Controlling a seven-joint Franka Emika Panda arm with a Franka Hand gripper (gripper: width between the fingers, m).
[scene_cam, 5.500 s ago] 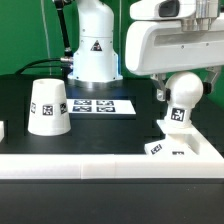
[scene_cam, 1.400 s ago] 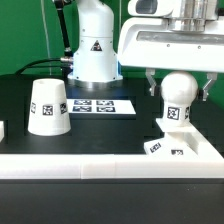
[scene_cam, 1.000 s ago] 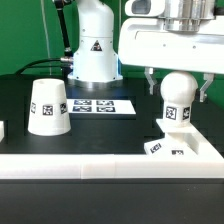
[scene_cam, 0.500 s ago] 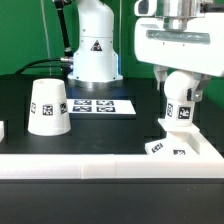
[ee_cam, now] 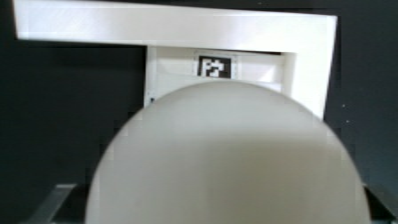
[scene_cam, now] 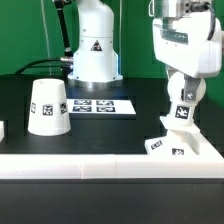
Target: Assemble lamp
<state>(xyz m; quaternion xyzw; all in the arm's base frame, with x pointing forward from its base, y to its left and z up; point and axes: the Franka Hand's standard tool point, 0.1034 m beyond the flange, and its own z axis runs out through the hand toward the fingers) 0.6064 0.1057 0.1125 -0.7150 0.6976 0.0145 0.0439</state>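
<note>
The white round-headed bulb [scene_cam: 183, 112] stands upright on the flat square base [scene_cam: 178, 146] at the exterior view's right, its tag facing the camera. My gripper [scene_cam: 183, 92] comes down from above and is shut on the bulb's round head, which the fingers partly hide. In the wrist view the bulb's head [ee_cam: 222, 150] fills most of the picture, with the tagged base [ee_cam: 249, 70] beyond it. The cone-shaped shade [scene_cam: 48, 107] stands alone on the black table at the exterior view's left, far from the gripper.
The marker board [scene_cam: 103, 105] lies flat at the table's middle back. The white robot pedestal [scene_cam: 92, 50] stands behind it. A white raised wall [scene_cam: 90, 165] runs along the table's front edge, right beside the base.
The fingers, spread on either side of the bulb a few seconds ago, have closed on its head, and the hand has turned about its upright axis. Bulb and base stay in place.
</note>
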